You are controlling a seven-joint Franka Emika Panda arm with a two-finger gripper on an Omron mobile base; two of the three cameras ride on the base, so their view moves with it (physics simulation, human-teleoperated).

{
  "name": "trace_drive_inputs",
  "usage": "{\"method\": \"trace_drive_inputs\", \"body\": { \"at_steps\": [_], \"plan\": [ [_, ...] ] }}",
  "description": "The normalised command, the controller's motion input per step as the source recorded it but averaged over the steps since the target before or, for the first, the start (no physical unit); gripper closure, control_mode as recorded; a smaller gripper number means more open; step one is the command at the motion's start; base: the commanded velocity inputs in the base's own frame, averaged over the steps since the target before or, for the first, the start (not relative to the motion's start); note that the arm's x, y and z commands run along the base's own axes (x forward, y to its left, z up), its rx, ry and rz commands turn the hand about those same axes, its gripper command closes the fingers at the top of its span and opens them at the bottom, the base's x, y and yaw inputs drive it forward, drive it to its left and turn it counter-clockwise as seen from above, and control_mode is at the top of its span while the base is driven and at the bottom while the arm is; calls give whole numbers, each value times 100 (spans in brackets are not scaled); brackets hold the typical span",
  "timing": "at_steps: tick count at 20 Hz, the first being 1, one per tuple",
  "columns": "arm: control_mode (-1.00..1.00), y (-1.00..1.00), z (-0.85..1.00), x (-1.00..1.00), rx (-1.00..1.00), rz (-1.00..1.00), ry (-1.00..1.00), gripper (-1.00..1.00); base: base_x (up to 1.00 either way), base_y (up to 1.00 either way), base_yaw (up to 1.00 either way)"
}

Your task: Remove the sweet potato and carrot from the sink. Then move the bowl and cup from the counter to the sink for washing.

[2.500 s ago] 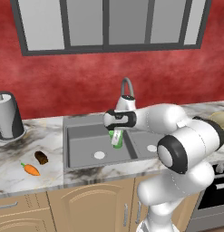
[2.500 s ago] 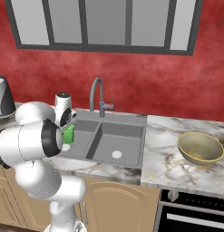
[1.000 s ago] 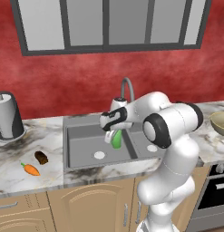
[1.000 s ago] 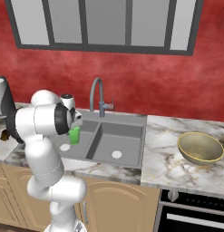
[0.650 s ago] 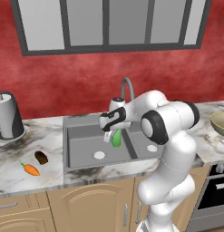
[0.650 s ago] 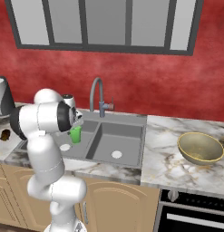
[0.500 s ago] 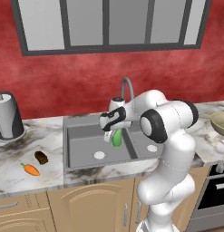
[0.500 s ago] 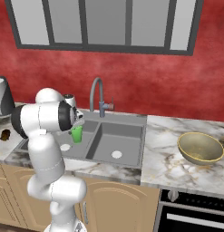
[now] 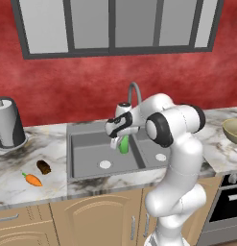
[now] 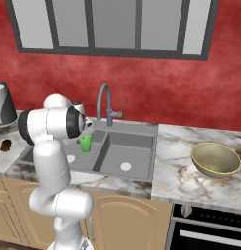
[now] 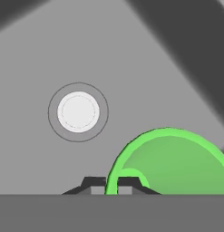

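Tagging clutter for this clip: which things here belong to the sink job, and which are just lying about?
Job: cup in the claw, sink, bowl, carrot, sweet potato, counter.
Lying about: paper towel holder, oven, faucet.

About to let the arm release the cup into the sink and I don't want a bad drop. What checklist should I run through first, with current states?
1. Tool shut on the cup rim: ok.
2. Cup over the left basin of the sink, not the divider: ok.
3. Basin floor near the drain free of objects: ok.
4. Sweet potato and carrot out on the counter: ok.
5. Cup low enough to release: cannot tell.
6. Bowl moved: not ok, on the counter.
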Motion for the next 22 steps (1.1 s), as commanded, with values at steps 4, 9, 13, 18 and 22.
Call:
{"method": "trace_drive_inputs", "body": {
  "at_steps": [4, 9, 13, 18, 22],
  "plan": [
    [-100, -1, -11, 23, 0, 0, -2, 100, 0, 0, 0],
    [-100, 0, -14, 22, 0, 0, -2, 100, 0, 0, 0],
    [-100, 0, -11, 25, 0, 0, -1, 100, 0, 0, 0],
    [-100, 0, -15, 25, 0, 0, 0, 100, 0, 0, 0],
    [-100, 0, -14, 25, 0, 0, 0, 100, 0, 0, 0]
  ]
}}
